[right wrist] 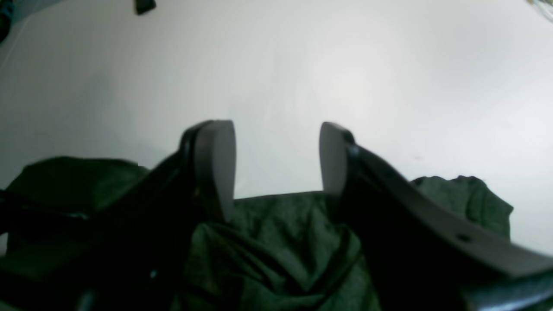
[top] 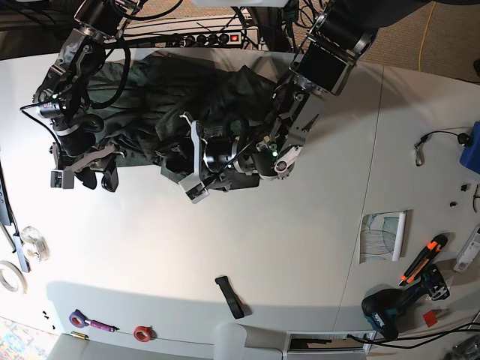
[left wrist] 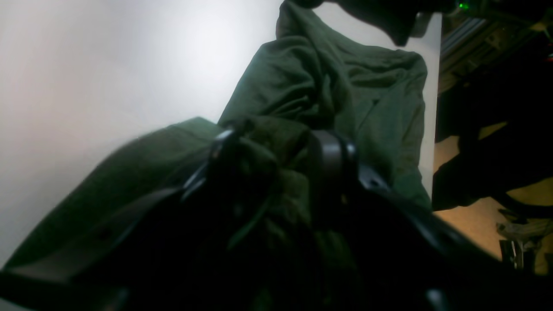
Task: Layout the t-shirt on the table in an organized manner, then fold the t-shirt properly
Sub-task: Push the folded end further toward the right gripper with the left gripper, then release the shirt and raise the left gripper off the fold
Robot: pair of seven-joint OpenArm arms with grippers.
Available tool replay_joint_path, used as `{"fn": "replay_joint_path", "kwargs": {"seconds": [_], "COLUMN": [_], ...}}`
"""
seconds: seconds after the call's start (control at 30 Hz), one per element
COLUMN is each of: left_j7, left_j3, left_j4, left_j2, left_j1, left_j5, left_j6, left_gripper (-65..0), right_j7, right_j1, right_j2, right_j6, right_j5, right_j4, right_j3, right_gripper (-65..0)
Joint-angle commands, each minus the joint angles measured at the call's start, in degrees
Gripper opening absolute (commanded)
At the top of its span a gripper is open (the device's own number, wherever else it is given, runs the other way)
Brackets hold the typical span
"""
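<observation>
A dark green t-shirt (top: 161, 94) lies crumpled along the far side of the white table (top: 300, 240). My left gripper (left wrist: 278, 147) is partly open around a bunched fold of the t-shirt (left wrist: 345, 82), at the cloth's near edge in the base view (top: 191, 165). The cloth trails away from the fingers toward the table's edge. My right gripper (right wrist: 276, 160) is open, its pale pads (right wrist: 218, 164) apart above the shirt's hem (right wrist: 276, 242), with nothing between them. In the base view the right gripper (top: 99, 180) hangs at the shirt's left end.
A black strap (top: 231, 296) lies near the front middle. Tools sit at the right: a drill (top: 390, 311), an orange-handled tool (top: 421, 259), a paper sheet (top: 381, 236) and a cable (top: 431, 142). Tape rolls (top: 11, 277) and small purple and red items (top: 90, 322) are at front left.
</observation>
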Motion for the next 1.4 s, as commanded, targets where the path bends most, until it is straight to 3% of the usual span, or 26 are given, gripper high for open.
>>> {"fn": "replay_joint_path", "kwargs": {"seconds": [0.0, 0.1, 0.2, 0.4, 0.47, 0.53, 0.63, 0.7, 0.83, 1.2, 1.37], "left_j7": [-1.3, 1.8, 10.3, 22.1, 25.2, 27.1, 27.0, 26.7, 25.2, 24.0, 25.2], "left_j3": [-0.1, -0.5, -2.1, -9.9, -12.4, -14.2, -15.5, -15.5, -15.5, -15.4, -15.4], "left_j4": [1.6, 3.5, 6.9, 21.5, 26.3, 28.8, 29.2, 29.2, 29.2, 28.7, 28.7], "left_j2": [0.3, -1.0, -2.9, -10.2, -12.9, -15.5, -18.8, -19.9, -19.4, -11.8, -11.8], "left_j1": [-1.8, -2.5, -2.4, 2.1, 4.3, 6.9, 11.1, 13.6, 17.3, 18.1, 18.1], "left_j5": [-2.1, -5.0, -8.0, -17.4, -17.4, -17.7, -17.7, -17.1, -15.1, -13.1, -11.3], "left_j6": [-0.4, -1.7, -1.7, -2.8, -2.5, -2.4, 3.0, 6.4, 10.3, 12.6, 12.6], "left_gripper": [-38.1, -38.1, -38.2, -43.3, -41.4, -35.1, -28.3, -27.9, -27.9, -28.5, -39.9], "right_j7": [1.7, 1.7, 1.7, 1.7, 1.7, 1.7, 1.7, 1.7, 1.7, 1.6, 1.6], "right_j1": [0.8, 0.8, 0.8, 0.8, 0.8, 0.8, 0.8, 0.8, 0.8, 0.8, 0.8], "right_j2": [0.7, 0.7, 0.7, 0.7, 0.7, 0.7, 0.7, 0.7, 0.7, 0.7, 0.7], "right_j6": [0.0, 0.0, 0.0, 0.0, 0.0, 0.0, 0.0, 0.0, 0.0, 0.0, 0.0], "right_j5": [1.0, 1.0, 0.9, 1.0, 1.0, 1.0, 1.0, 1.0, 1.0, 1.0, 1.0], "right_j4": [1.0, 1.0, 1.0, 1.0, 1.0, 1.0, 1.0, 1.0, 1.0, 1.0, 1.0], "right_j3": [0.2, 0.2, 0.2, 0.2, 0.2, 0.2, 0.2, 0.2, 0.2, 0.2, 0.2], "right_gripper": [-34.3, -34.3, -34.3, -34.3, -34.3, -34.3, -34.3, -34.3, -34.3, -34.3, -34.3]}}
